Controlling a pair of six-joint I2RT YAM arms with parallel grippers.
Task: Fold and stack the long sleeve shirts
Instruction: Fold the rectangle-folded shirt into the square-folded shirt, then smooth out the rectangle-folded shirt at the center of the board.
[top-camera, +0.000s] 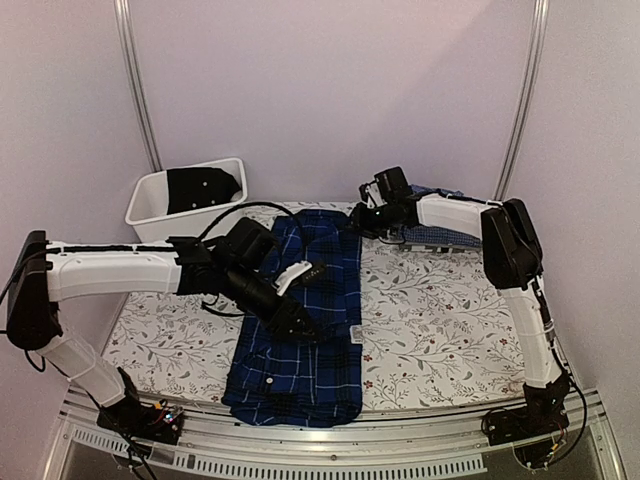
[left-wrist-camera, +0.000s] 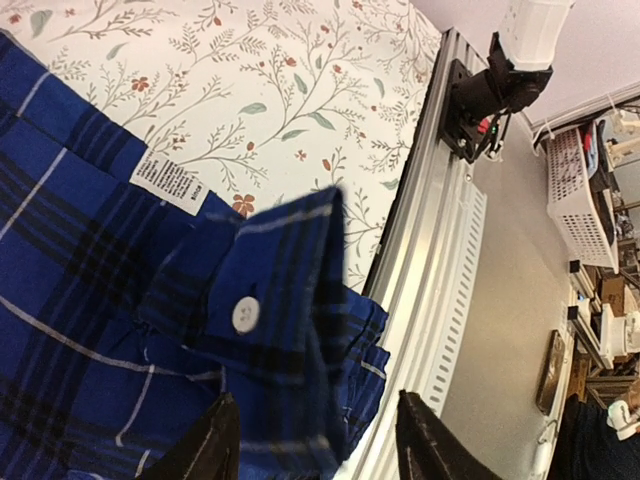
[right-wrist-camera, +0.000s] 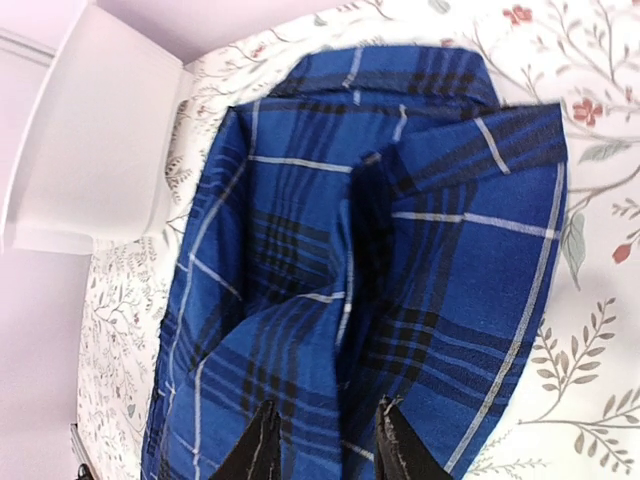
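Navy and royal-blue plaid crossed by thin white lines: the plaid shirt (top-camera: 335, 285) lies down the middle of the table, folded into a long strip. Its collar end is toward the back wall and its hem is near the front edge. On my left wrist feed a cuff (left-wrist-camera: 270, 290) with a white button (left-wrist-camera: 245, 314) is dropping onto the body cloth, slightly blurred. A white label (left-wrist-camera: 170, 183) lies flat at the shirt's edge.

My left gripper (top-camera: 305, 328) is low over the middle of the strip, jaws apart. The cuff is falling just ahead of the fingertips and is not clamped.

My right gripper (right-wrist-camera: 328, 442) is at the collar end. Its fingers stand a little apart, and a raised ridge of plaid runs into the gap. They are not pinching that fold, only hovering over it.

Behind the right wrist, at the far right of the table, the lighter checked shirt (top-camera: 445, 236) lies in a low bundle, apart from the plaid one.

Under everything is the floral tablecloth (top-camera: 440, 310). A white bin (top-camera: 150, 205) stands at the far left corner with a dark cloth (top-camera: 205, 187) inside.
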